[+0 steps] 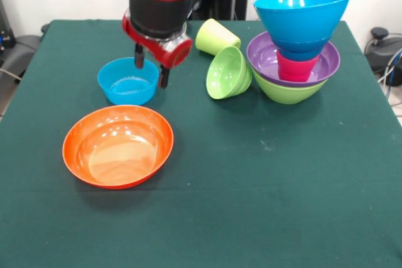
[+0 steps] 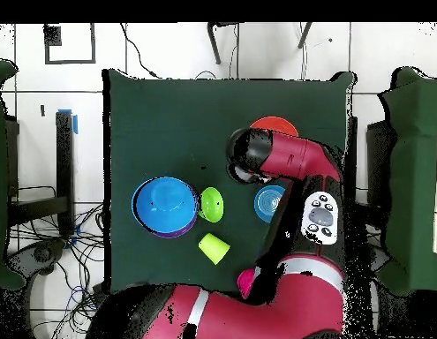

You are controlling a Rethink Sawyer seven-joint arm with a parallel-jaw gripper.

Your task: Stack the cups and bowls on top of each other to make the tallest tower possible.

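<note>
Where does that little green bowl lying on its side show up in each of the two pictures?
Front view: the small green bowl lies just right of center, tipped on its side.
Overhead view: the same bowl sits at mid-picture.
Shared landmark: the tower, right of the bowl from the front, left from overhead.

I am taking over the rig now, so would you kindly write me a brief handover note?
Gripper: open, empty, fingers well above the right side of the small light blue bowl.
Tower so far: large green bowl, purple bowl, pink cup, a dark blue piece, large light blue bowl.
Left loose: orange bowl, small green bowl on its side, green cup lying down.
</note>
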